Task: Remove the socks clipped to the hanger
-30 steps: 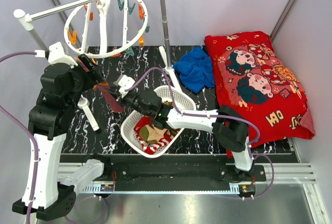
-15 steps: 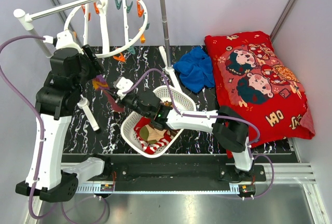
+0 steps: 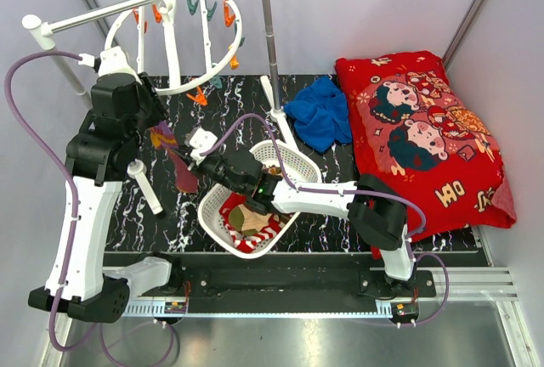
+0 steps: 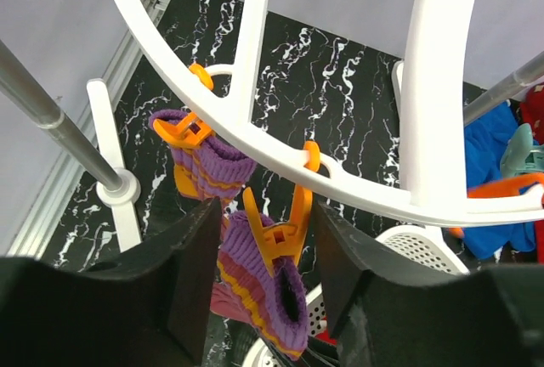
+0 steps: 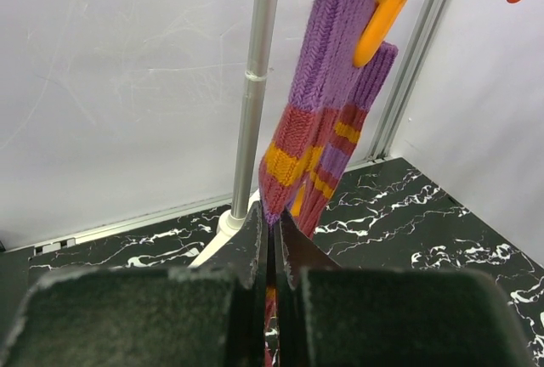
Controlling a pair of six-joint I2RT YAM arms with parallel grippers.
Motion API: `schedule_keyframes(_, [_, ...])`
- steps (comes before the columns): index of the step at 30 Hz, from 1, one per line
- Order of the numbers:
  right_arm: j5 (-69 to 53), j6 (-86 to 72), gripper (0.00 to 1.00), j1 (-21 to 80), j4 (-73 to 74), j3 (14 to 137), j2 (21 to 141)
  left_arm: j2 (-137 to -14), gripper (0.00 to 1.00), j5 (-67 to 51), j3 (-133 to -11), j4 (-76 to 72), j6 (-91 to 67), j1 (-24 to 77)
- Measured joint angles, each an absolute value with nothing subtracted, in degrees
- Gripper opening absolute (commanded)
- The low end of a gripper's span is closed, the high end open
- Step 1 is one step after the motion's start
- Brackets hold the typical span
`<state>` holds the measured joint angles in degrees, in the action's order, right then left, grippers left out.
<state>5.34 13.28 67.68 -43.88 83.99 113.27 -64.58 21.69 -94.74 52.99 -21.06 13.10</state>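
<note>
The white hanger hangs from the rack's bar; its ring crosses the left wrist view. Two purple socks striped in maroon and yellow hang from orange clips at its near rim. My left gripper is open, with one jaw on each side of the orange clip that holds one sock. The other sock hangs just left of it. My right gripper is shut on the lower end of a hanging sock, below the clip.
A white perforated basket with several socks in it stands under my right arm. The rack's upright pole stands behind it. A blue cloth and a red cartoon pillow lie to the right.
My left arm has moved level and brought its open jaws around an orange clip at the ring's rim. The ring has barely moved. My right gripper has stayed shut on the sock.
</note>
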Motion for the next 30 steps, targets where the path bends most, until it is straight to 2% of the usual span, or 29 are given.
schedule_keyframes(7, [5.34, 13.26, 0.00, 67.92, -44.23, 83.99, 113.27, -64.66, 0.17, 21.82, -94.74, 52.07, -19.77, 13.10])
schedule_keyframes(11, [5.37, 13.10, 0.00, 67.99, -44.91, 83.96, 113.27, -64.62, 0.09, 21.65, -94.65, 50.78, -19.44, 13.10])
schedule_keyframes(20, [6.57, 10.52, 0.00, 68.18, -45.19, 78.91, 111.39, -64.62, 0.10, 20.53, -93.54, 48.93, -19.38, 13.10])
schedule_keyframes(30, [9.93, -1.23, 0.00, 68.27, -41.56, 68.49, 97.91, -64.60, 0.10, 18.44, -92.86, 47.13, -19.46, 13.10])
